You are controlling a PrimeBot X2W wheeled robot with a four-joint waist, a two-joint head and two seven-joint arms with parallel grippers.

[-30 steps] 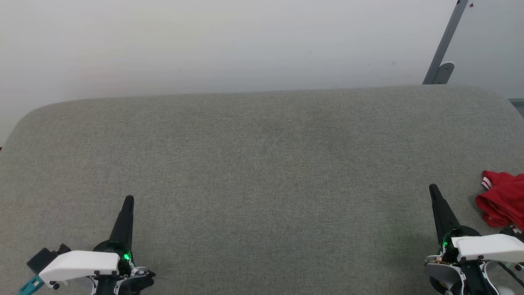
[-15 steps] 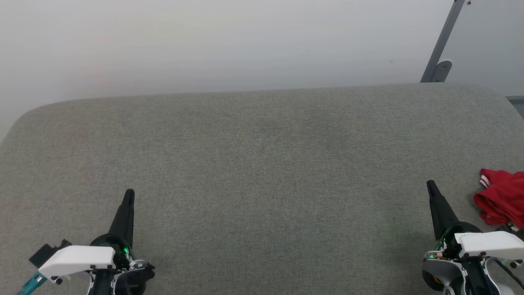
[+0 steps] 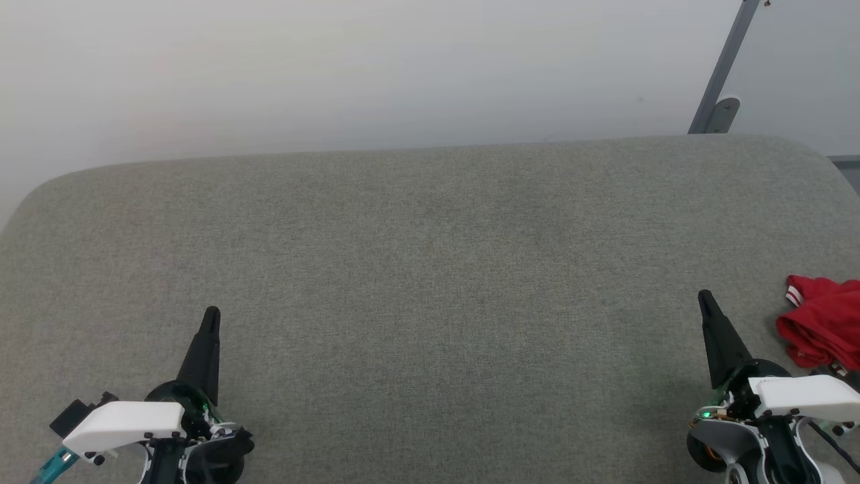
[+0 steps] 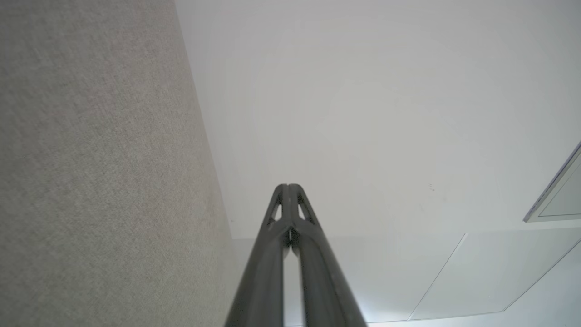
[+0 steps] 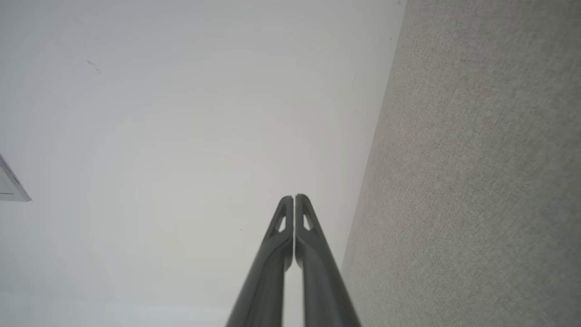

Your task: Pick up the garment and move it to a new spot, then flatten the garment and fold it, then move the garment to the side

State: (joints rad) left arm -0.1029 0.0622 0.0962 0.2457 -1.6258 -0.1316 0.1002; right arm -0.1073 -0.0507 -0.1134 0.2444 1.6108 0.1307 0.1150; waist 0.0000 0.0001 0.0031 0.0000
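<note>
Beside a white wall (image 3: 336, 67), the grey table (image 3: 430, 269) holds the garment (image 3: 821, 329) far right; wrist views show left gripper (image 4: 288, 187), right gripper (image 5: 294, 197) closed, empty.

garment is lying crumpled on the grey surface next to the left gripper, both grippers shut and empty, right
Not quite. The head view shows the garment lying crumpled next to the right gripper, not the left gripper. The rest stands: it is on the grey surface, and both grippers are shut and empty.
</note>
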